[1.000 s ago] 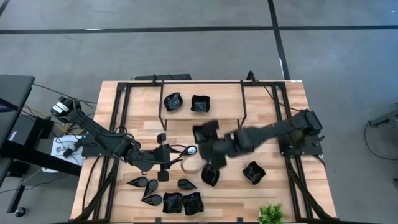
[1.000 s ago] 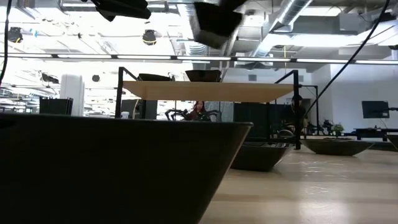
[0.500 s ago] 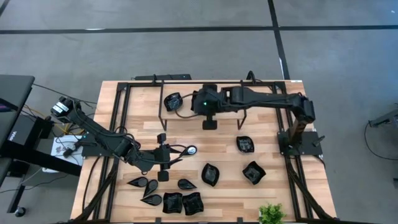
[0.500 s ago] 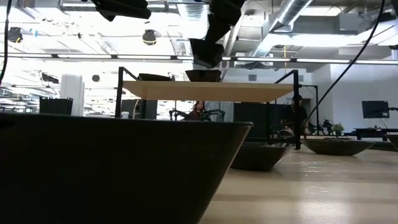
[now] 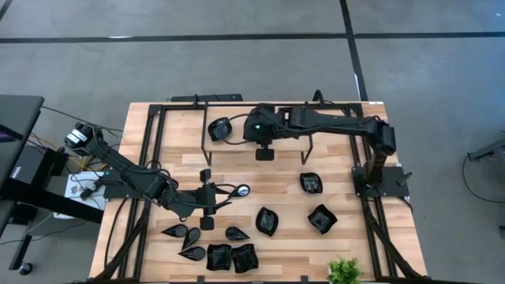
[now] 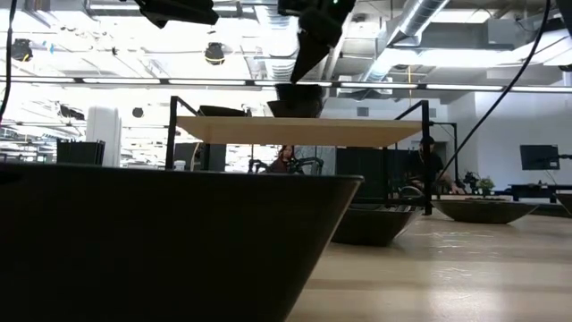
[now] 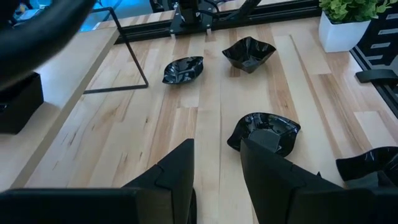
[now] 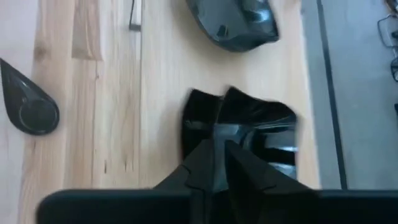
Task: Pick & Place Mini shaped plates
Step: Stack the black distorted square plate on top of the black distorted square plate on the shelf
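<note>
The right gripper [image 5: 254, 131] is reaching across to the raised light-wood shelf [image 5: 331, 130] in the upper middle of the high view, and its dark fingers [image 8: 239, 165] are pinched together on the near edge of a glossy black square plate [image 8: 249, 127]. That plate is lying on top of another square plate on the shelf directly ahead of the fingertips, with a glossy black wavy-round plate [image 5: 220, 128] just beside it toward the left of the frame. In the low view the arm is coming down from the top centre onto the shelf's top.

The left gripper [image 5: 207, 199] is hanging over the lower-left part of the pale wooden table [image 5: 284, 185], fingers parted with nothing between them. In its wrist view a black wavy plate [image 7: 264, 130] is sitting just past the fingertips. Black teardrop plates [image 5: 183, 232] and two black square ones [image 5: 232, 257] are clustering along the bottom edge, three more black plates [image 5: 312, 183] are spreading out right of centre, and a small green plant [image 5: 344, 271] is standing at the bottom edge.
</note>
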Robot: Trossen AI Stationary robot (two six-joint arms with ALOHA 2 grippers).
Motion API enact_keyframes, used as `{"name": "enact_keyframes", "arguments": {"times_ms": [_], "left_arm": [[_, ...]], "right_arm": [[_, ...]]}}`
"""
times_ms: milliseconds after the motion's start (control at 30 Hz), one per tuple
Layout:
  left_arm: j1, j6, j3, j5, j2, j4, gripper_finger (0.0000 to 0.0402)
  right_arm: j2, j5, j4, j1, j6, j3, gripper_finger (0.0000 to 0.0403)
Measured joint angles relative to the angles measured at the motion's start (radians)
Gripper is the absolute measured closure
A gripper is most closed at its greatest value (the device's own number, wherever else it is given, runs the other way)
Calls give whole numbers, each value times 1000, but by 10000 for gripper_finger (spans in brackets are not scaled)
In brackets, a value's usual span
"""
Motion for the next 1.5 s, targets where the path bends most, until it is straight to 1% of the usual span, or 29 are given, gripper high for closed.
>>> {"name": "enact_keyframes", "arguments": {"times_ms": [200, 400, 500, 633, 767, 833, 933, 1067, 1200, 1333, 1500], "left_arm": [[0, 0, 0, 0, 0, 1, 268], [0, 0, 0, 0, 0, 2, 268], [0, 0, 0, 0, 0, 4, 268], [0, 0, 0, 0, 0, 4, 268], [0, 0, 0, 0, 0, 5, 268], [0, 0, 0, 0, 0, 5, 268], [0, -1, 0, 0, 0, 5, 268], [0, -4, 0, 0, 0, 5, 268], [0, -4, 0, 0, 0, 5, 268], [0, -4, 0, 0, 0, 6, 268], [0, -4, 0, 0, 0, 9, 268]], "right_arm": [[18, 1, 6, 10, 17, -3, 326], [-15, 1, -6, 72, 14, -2, 315], [-59, 1, -56, 124, 61, -1, 315], [-129, 0, -181, 213, 139, -1, 315], [-188, 0, -279, 297, 334, -6, 315], [-218, 0, -280, 341, 424, -50, 315], [-264, -2, -266, 408, 581, -169, 315], [-333, -14, -264, 506, 846, -387, 315], [-381, -88, -220, 614, 1119, -571, 315], [-377, -120, -148, 728, 1386, -678, 315], [-298, -132, -125, 826, 1566, -694, 315]]}}
